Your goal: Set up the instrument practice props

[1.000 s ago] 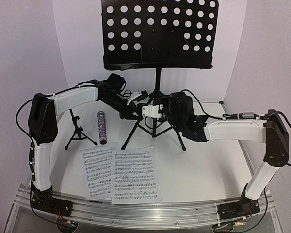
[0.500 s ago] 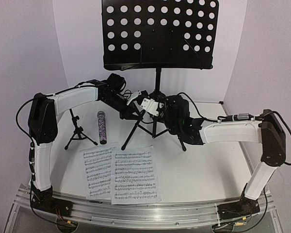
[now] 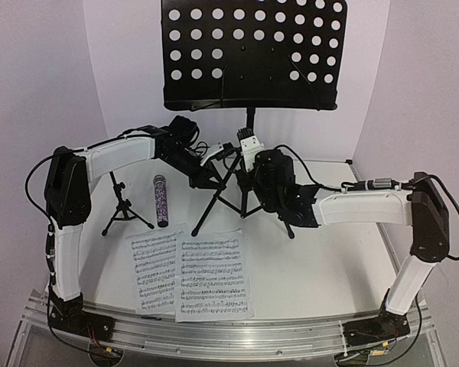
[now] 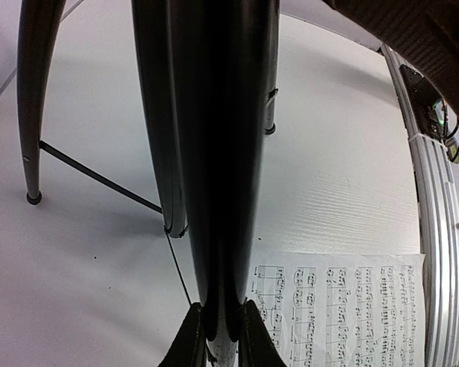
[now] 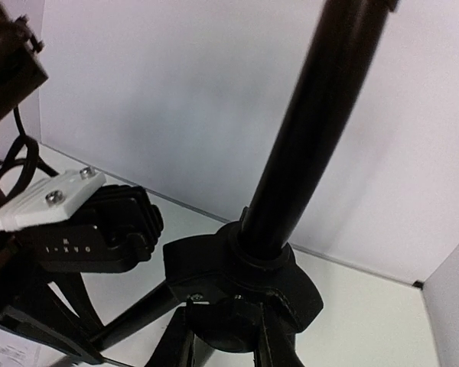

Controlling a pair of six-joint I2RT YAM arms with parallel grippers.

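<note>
The black music stand rises at the back, its perforated desk high above its tripod legs. My left gripper is shut on one of those legs; the left wrist view has that black leg running up from between the jaws of the left gripper. My right gripper grips the stand at its hub, and in the right wrist view this gripper holds the knob on the hub below the pole. Two music sheets lie flat near the front. The glittery microphone lies beside the small mic stand.
White walls close in the back and both sides of the table. A metal rail runs along the near edge with both arm bases on it. Cables hang off both forearms near the stand's legs.
My right gripper has turned in place at the hub. The left arm has held its grip and place.
</note>
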